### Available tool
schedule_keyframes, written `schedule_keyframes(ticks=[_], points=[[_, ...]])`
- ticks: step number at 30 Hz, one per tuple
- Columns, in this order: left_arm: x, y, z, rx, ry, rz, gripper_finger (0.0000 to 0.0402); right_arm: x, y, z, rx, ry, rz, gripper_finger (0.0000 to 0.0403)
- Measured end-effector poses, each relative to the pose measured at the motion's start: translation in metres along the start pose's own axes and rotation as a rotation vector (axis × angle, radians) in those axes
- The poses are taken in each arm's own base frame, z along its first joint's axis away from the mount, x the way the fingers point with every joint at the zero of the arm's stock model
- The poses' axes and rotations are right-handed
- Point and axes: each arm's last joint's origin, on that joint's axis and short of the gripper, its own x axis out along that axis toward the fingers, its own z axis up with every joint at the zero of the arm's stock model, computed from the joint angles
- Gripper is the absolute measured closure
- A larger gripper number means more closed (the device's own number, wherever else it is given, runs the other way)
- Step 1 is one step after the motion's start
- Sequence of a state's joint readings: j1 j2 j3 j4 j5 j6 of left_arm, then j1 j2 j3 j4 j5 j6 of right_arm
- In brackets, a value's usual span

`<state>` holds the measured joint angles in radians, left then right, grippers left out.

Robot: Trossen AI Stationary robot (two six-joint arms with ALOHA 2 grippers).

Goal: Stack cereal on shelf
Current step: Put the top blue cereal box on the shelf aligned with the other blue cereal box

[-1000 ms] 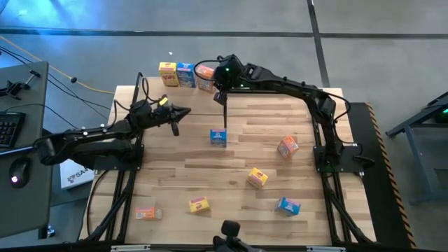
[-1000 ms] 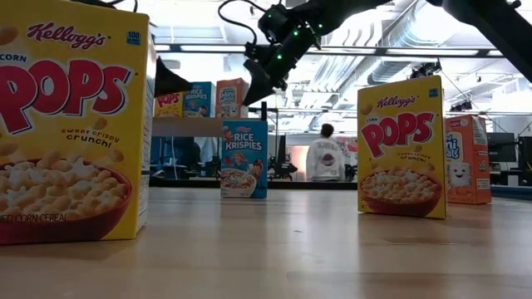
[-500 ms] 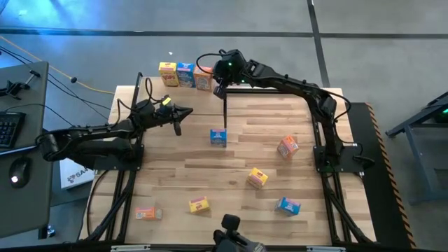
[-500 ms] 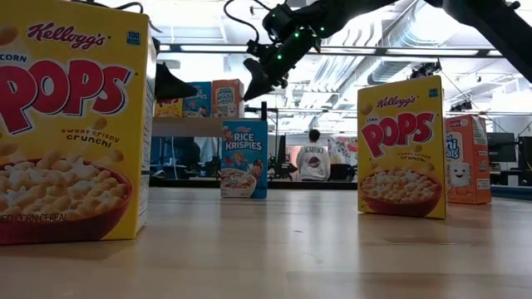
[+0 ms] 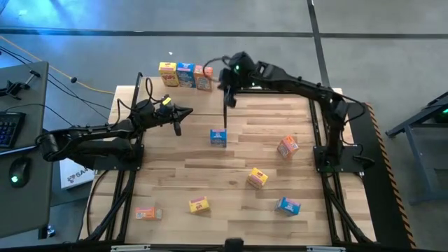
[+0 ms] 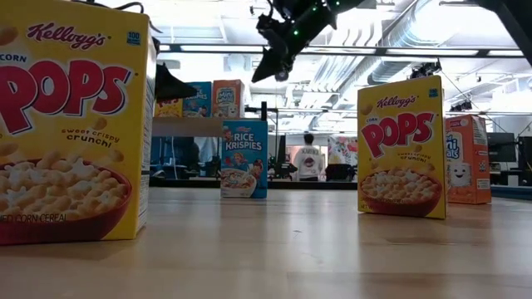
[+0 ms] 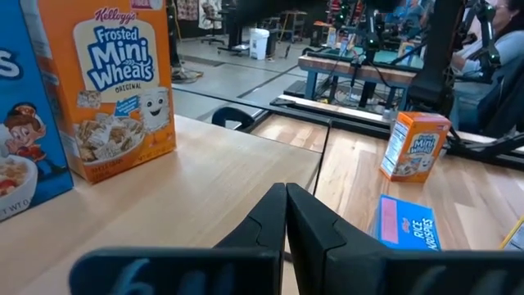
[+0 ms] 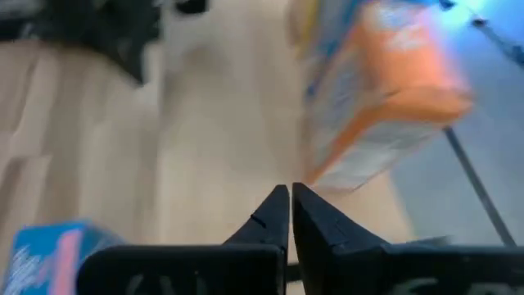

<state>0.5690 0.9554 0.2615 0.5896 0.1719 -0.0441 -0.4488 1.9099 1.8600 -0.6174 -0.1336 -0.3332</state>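
The right gripper (image 5: 228,98) is up high at the back with its fingers pressed together, and the left gripper (image 5: 183,112) waits with fingers pressed together too

The shelf (image 5: 183,85) at the table's (image 5: 231,161) far edge carries three cereal boxes (image 5: 185,74); six more boxes lie scattered on the table.

Readable: "Kellogg's Corn POPS, sweet crispy crunch!" on big yellow box (image 6: 71,124) at 9 o'clock and yellow box (image 6: 402,148) at 3 o'clock; "RICE KRISPIES" on blue box (image 6: 244,159) near centre; "Frosted Mini Wheats ORIGINAL" on orange box (image 7: 109,84); "RICE KRISPIES" on the same blue box (image 7: 408,224) seen from above.
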Motion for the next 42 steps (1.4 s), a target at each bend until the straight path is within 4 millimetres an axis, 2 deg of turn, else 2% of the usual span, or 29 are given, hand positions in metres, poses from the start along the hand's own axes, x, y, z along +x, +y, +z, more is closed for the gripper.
schedule_keyframes(ticks=[4, 8, 15, 18, 22, 25, 28, 31, 35, 38, 42], points=[[0.0, 0.0, 0.0, 0.019, 0.003, -0.004, 0.0399, -0.003, 0.037, -0.007, -0.025, -0.008, 0.059, 0.0403], [0.0, -0.001, -0.001, 0.019, 0.015, -0.035, 0.0399, -0.009, 0.078, -0.024, -0.02, -0.005, 0.113, 0.0403], [0.0, -0.004, -0.003, 0.014, 0.037, -0.121, 0.0399, -0.029, 0.131, -0.05, 0.136, 0.049, 0.16, 0.0394], [0.0, -0.005, -0.005, 0.009, 0.054, -0.166, 0.0398, -0.027, 0.157, -0.058, 0.132, 0.085, 0.202, 0.0361], [0.0, -0.009, -0.007, 0.008, 0.075, -0.176, 0.0383, -0.015, 0.183, -0.066, 0.101, 0.113, 0.236, 0.0281], [0.0, -0.012, -0.008, 0.009, 0.083, -0.194, 0.036, -0.01, 0.183, -0.066, 0.121, 0.105, 0.176, 0.021], [0.001, -0.016, -0.008, 0.011, 0.086, -0.212, 0.0333, 0.001, 0.176, -0.069, 0.154, 0.105, 0.12, 0.0147], [0.001, -0.019, -0.008, 0.014, 0.087, -0.218, 0.0305, 0.013, 0.169, -0.072, 0.165, 0.104, 0.093, 0.0108], [0.001, -0.022, -0.01, 0.013, 0.097, -0.23, 0.0271, 0.027, 0.164, -0.078, 0.15, 0.127, 0.034, 0.0096], [0.001, -0.023, -0.01, 0.011, 0.106, -0.232, 0.0252, 0.028, 0.163, -0.079, 0.108, 0.132, -0.012, 0.0096], [0.001, -0.023, -0.011, 0.011, 0.108, -0.232, 0.0237, 0.032, 0.156, -0.081, 0.127, 0.136, 0.03, 0.0096]])
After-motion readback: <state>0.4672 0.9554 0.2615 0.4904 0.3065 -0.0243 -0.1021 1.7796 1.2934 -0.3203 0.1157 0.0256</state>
